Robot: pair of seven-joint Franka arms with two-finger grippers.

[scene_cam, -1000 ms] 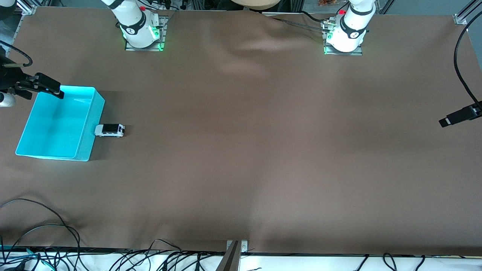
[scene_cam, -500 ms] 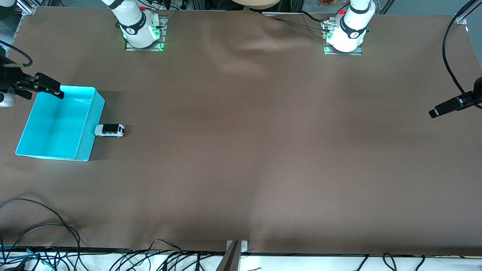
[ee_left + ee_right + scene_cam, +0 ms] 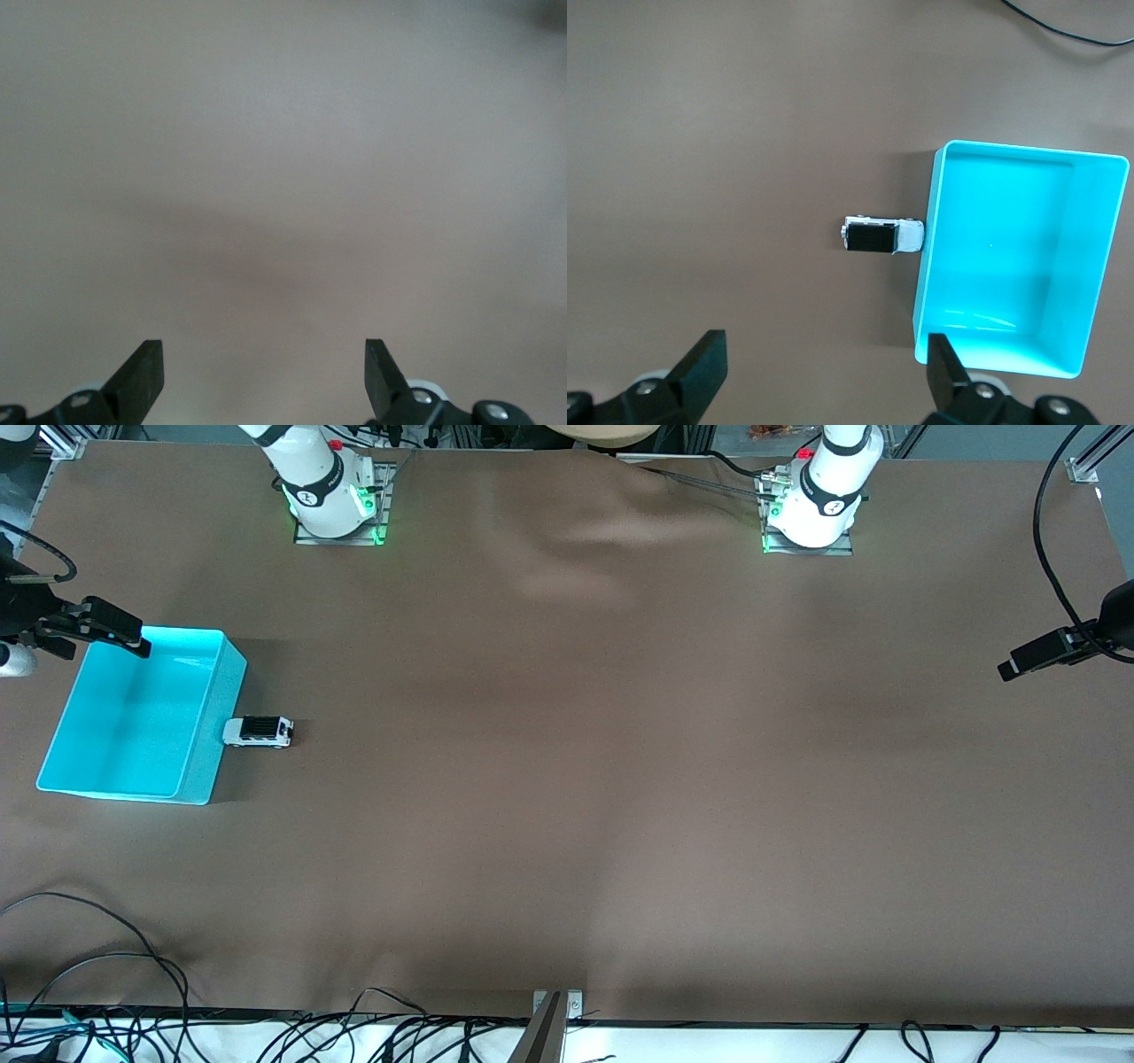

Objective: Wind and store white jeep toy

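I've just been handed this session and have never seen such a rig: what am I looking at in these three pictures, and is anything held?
Two white robot arms stand at a table covered in brown cloth. The wide picture comes from a high camera facing them; the other two come from cameras on each arm's wrist, looking down past its pincer.

On the cloth sits an open cyan plastic bin, with nothing in it, at the right arm's end of the table. A small white toy jeep with a black roof stands beside the bin's wall, close against it.

The right pincer hangs open near the bin's corner, looking down on bin and jeep. The left pincer is open over bare cloth at the left arm's end. Nothing is held.
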